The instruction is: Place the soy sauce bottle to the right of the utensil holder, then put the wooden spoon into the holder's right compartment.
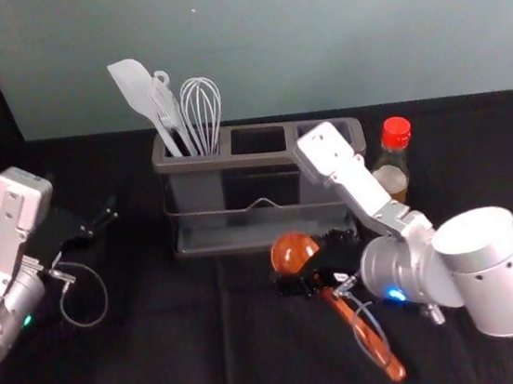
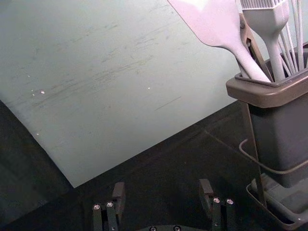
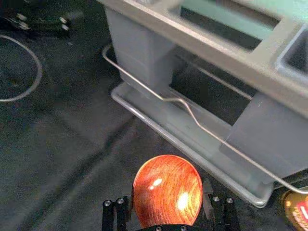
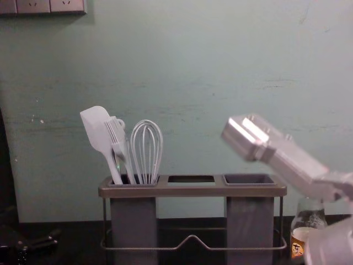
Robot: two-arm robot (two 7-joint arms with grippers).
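My right gripper (image 1: pixel 317 261) is low at the wooden spoon (image 1: pixel 292 253), in front of the holder. In the right wrist view, the right gripper (image 3: pixel 167 204) has its fingers on either side of the spoon's round bowl; contact cannot be told. The handle slants toward the front right. At the left, my left gripper (image 1: pixel 101 222) is over the table; in its wrist view the left gripper (image 2: pixel 161 195) stands open and empty. The utensil holder (image 1: pixel 262 158) has its right compartment (image 4: pixel 249 179) empty. Just right of it stands the red-capped soy sauce bottle (image 1: pixel 392 171).
A spatula (image 4: pixel 98 130), a brush (image 4: pixel 118 141) and a whisk (image 4: pixel 146 146) stand in the holder's left compartment. A wire rail (image 4: pixel 193 238) runs across the holder's front. The right arm reaches in close to the bottle. Behind is a pale green wall (image 1: pixel 266 41).
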